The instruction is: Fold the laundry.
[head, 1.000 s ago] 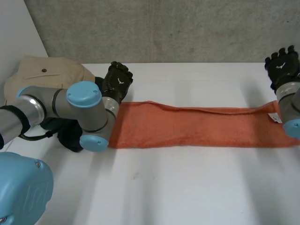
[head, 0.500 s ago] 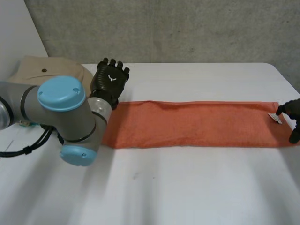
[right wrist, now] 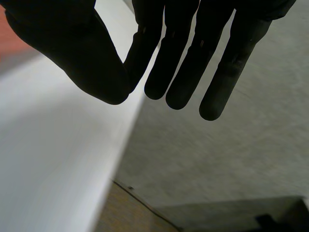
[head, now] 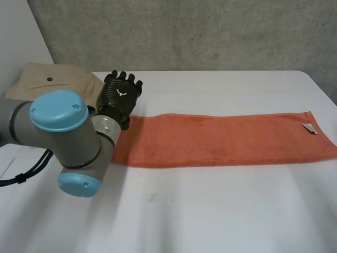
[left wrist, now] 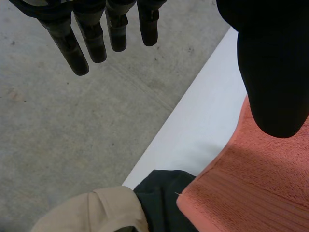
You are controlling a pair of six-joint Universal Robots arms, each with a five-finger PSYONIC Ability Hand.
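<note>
**Towel flat on the counter, both hands open**

In the head view the orange towel lies as a long, smooth strip across the middle of the frame. It runs from left of centre almost to the right edge. A small white tag sits on it near its upper right corner. The strip's left end passes under the left arm, which fills the lower left of the frame.

The left hand is above and left of centre, at the towel's upper left corner. Its back faces the camera and its fingers point toward the grey wall. Whether it touches the towel I cannot tell. A beige cloth lies in the upper left, just beside this hand.

In the left wrist view the fingers are straight and slightly spread. The thumb stands well apart from them and nothing lies between. The towel's corner lies below the thumb tip. A dark cloth touches that corner, and the beige cloth lies against the dark one on its other side. A bare strip of counter runs beyond the towel.

In the right wrist view the right hand holds its fingers straight and close side by side. The thumb is near them and they grip nothing. The hand hangs over the counter's edge, with a sliver of the towel showing beside the thumb.
</note>
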